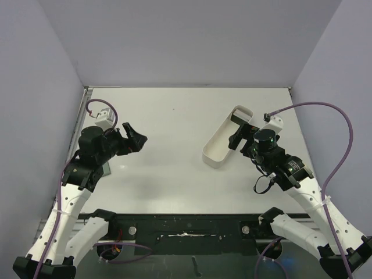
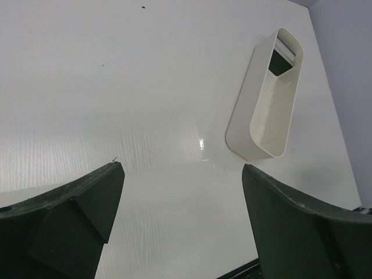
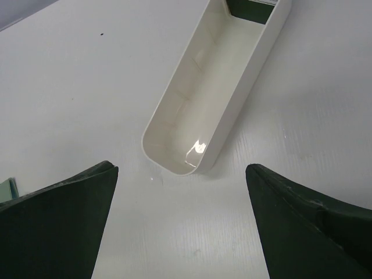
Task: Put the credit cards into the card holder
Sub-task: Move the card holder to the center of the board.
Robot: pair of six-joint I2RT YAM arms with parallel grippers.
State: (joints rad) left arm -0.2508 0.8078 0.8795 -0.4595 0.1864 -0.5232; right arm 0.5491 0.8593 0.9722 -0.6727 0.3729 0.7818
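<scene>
Black plastic fingers of the left gripper [image 2: 183,174] stand wide apart over the white tabletop [image 2: 116,87], holding nothing. The right gripper [image 3: 181,171] is likewise spread and empty, poised just before the near rounded end of a long white oblong plastic tray [image 3: 235,116]. Inside the tray's far end lies a dark green flat item [image 3: 250,10] (credit cards or card holder, I cannot tell which). A pale green sliver [image 3: 6,189] at the right wrist view's left edge is too cropped to name.

We read no text, no label, no brand, no number, on the tray [image 1: 216,152], table [image 1: 174,168] or walls [image 1: 192,40], in any view.
</scene>
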